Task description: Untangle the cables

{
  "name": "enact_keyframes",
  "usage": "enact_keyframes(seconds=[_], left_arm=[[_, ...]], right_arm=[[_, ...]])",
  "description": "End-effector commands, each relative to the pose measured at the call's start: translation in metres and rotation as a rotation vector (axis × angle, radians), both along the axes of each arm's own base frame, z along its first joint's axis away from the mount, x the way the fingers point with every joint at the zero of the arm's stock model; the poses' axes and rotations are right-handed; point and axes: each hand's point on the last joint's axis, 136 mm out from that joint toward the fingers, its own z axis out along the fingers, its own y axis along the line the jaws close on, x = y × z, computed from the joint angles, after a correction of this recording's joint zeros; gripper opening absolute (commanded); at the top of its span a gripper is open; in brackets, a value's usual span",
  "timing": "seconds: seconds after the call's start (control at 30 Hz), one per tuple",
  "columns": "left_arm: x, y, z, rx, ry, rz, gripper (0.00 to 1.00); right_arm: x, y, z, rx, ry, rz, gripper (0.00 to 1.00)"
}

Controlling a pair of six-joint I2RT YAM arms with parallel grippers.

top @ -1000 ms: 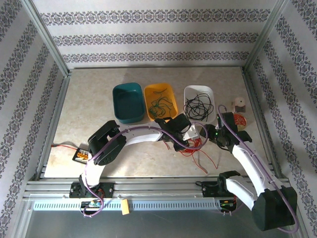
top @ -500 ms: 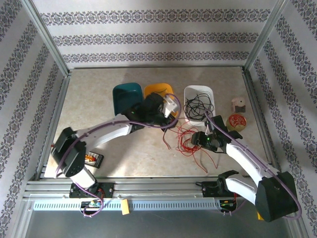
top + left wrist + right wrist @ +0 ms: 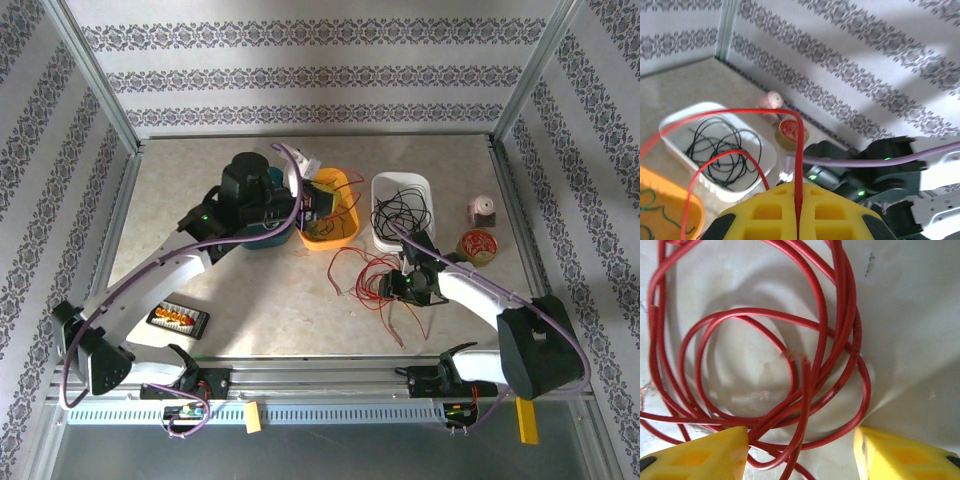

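Red cable (image 3: 799, 160) is clamped in your left gripper (image 3: 798, 200), lower centre; close the open right gripper (image 3: 800, 440) on the coil (image 3: 845, 315) before pulling.

Left gripper (image 3: 797, 212) is hauling a red cable (image 3: 798, 145) up over the orange bin (image 3: 332, 240); right gripper (image 3: 800, 452) is lowering.

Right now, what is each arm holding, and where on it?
Left fingers pinch one strand of a red cable between their tips; how near its end cannot be told. Right fingers stand open astride red loops on the table, holding nothing.
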Motion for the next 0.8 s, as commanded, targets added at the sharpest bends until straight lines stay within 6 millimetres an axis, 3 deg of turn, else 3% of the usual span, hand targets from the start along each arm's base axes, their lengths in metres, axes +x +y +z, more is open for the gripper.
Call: enact_keyframes(seconds=[0.0,0.1,0.2,0.4,0.6,0.77], left_arm=[[-0.010,0.013,0.033,-0.045,-0.050,0.002,0.00],[0.006,0.038,0.045,0.010,-0.107,0.156,0.00],[0.033,0.075,0.051,0.072,-0.130,0.390,0.00],[0.077,0.139,0.033,0.116,-0.041,0.685,0.00],[0.123,0.175,-0.023,0.135,0.150,0.769,0.00],[0.160,0.185,-0.085,0.132,0.253,0.777,0.00]], right_arm=[[0.009,0.005,0.002,-0.015,-0.017,0.035,0.58],[0.011,0.010,0.006,-0.009,-0.034,0.054,0.57],[0.014,0.015,0.016,0.019,-0.068,0.061,0.58],[0.028,0.016,0.048,0.050,-0.193,0.024,0.58],[0.037,0.013,0.065,0.042,-0.258,0.016,0.59],[0.037,0.014,0.065,0.039,-0.250,0.033,0.59]])
